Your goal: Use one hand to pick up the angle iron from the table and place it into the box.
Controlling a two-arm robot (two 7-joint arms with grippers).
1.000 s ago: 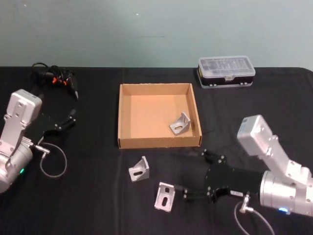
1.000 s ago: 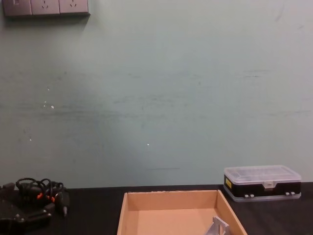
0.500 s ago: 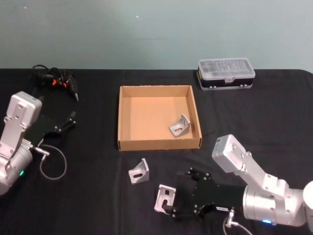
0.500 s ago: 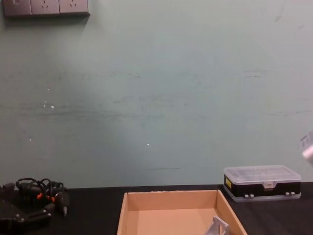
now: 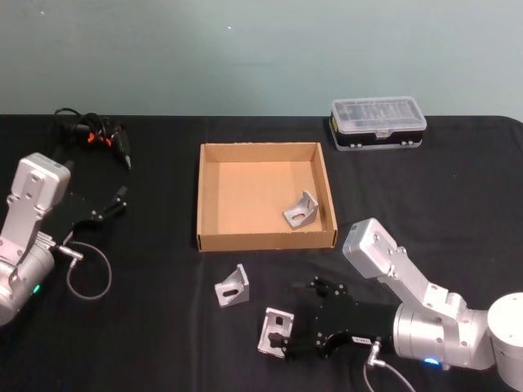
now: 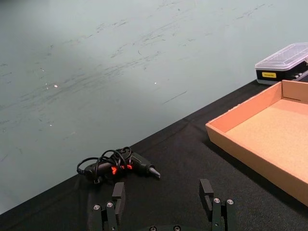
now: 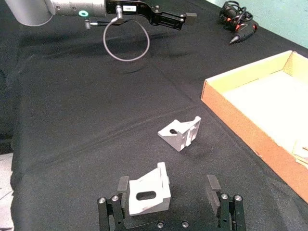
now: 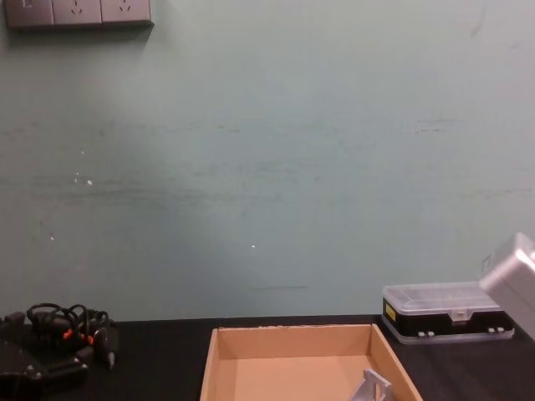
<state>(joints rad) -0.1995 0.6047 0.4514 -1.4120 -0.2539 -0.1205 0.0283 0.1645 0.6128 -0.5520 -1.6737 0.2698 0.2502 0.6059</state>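
In the head view the step in hand is the reach before the grasp. The right claw (image 5: 281, 339) lies low near the front edge of the surface (image 5: 163, 343), its fingers spread wide to either side of the near bracket (image 5: 275, 331), which rests on the surface ungripped. A second bracket (image 5: 232, 285) lies close by, toward the box (image 5: 198, 196), and a third bracket (image 5: 301, 208) sits inside the box by its right wall. The left claw (image 5: 114, 204) is parked near the left edge. The left wrist view shows what the head view leaves vague: the left claw (image 6: 162, 190) is wide open and empty, pointing past a cable bundle (image 6: 118, 166) at the back edge. The right wrist view adds the detail that matters. The near bracket (image 7: 149, 195) stands off-centre in the right claw (image 7: 166, 185), close against one finger (image 7: 122, 185) with a clear gap to the other; I cannot tell whether it touches. The next move likely calls for a small sideways shift to centre it, then a firm close, a lift and a carry over the box wall (image 7: 240, 120). The chest view looks across the back of the surface and shows the box (image 8: 209, 368) from the side, so its low wall can be judged. It also shows the tip of the third bracket (image 8: 374, 386) and the right arm's grey casing (image 8: 512, 280) in front of the plastic case (image 8: 447, 311).
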